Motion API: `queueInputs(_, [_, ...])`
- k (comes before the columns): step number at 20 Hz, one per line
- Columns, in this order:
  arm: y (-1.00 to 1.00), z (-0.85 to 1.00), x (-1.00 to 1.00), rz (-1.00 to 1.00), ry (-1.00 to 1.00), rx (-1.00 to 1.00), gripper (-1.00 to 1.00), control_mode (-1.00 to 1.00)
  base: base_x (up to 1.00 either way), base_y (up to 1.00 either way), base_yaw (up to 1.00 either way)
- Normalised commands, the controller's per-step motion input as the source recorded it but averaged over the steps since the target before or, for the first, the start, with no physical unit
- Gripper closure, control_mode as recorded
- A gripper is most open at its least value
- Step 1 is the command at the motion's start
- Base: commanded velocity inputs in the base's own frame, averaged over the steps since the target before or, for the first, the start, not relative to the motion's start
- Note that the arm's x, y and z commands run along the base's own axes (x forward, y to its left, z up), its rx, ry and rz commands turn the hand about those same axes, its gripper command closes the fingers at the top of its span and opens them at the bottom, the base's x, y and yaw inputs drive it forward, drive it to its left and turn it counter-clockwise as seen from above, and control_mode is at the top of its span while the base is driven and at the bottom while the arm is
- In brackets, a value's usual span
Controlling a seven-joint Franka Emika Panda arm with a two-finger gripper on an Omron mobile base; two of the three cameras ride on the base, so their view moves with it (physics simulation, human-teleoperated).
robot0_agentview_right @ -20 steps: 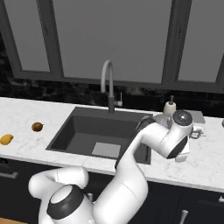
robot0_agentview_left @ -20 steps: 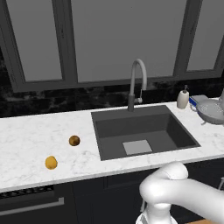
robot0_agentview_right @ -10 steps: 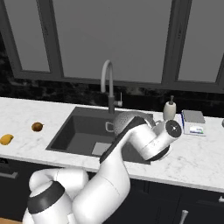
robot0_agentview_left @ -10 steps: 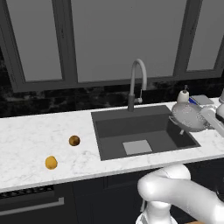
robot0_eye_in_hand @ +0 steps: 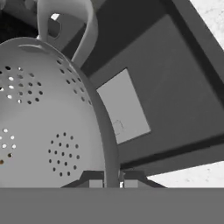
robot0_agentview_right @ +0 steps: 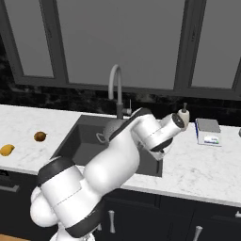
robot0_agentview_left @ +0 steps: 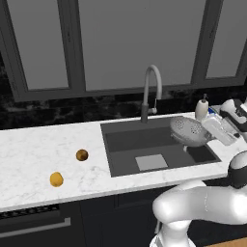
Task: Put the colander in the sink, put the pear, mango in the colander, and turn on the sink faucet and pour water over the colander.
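Filling the middle of the left base view, the sink (robot0_agentview_left: 126, 144) sits dark and bare with its paler square patch low in the basin, and the colander (robot0_agentview_left: 190, 130) hangs tilted above its right half, not yet resting on the bottom. In the hand view the gripper (robot0_eye_in_hand: 111, 180) sits at the bottom centre with its two fingertips pinched on the colander's rim, so it is gripping the bowl by that thin edge alone. Behind the basin rises the sink faucet (robot0_agentview_left: 151, 92), its arch near the colander's upper side. Smallest of all, at the lower left of the same base view, the pear (robot0_agentview_left: 82, 155) and the mango (robot0_agentview_left: 56, 179) lie on the marble counter (robot0_agentview_left: 38, 149), well apart from the sink. I judge the main risk to be the rim hold: a wide bowl held at one edge could swing or slip out. If released while tilted it may land on its side or upside down. Its far handle could also clip the faucet.
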Motion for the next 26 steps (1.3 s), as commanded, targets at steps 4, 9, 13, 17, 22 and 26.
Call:
queueInputs(4, [0.98, -0.13, 0.21, 0.02, 0.07, 0.0, 1.0, -1.0, 0.0, 0.0, 0.0])
queueInputs(9, [0.81, -0.41, 0.1, 0.0, 0.04, -0.04, 1.0, -1.0, 0.0, 0.0, 0.0])
queueInputs(13, [0.2, -0.6, 0.0, 0.0, 0.0, -0.05, 1.0, -1.0, 0.0, 0.0, 0.0])
queueInputs(17, [0.0, -0.48, 0.0, 0.0, -0.01, -0.02, 1.0, -1.0, 0.0, 0.0, 0.0])
queueInputs(22, [0.01, -0.35, 0.02, 0.0, -0.02, 0.0, 1.0, -1.0, 0.0, 0.0, 0.0])
queueInputs(26, [0.02, -0.33, 0.06, 0.0, 0.01, -0.01, 1.0, -1.0, 0.0, 0.0, 0.0])
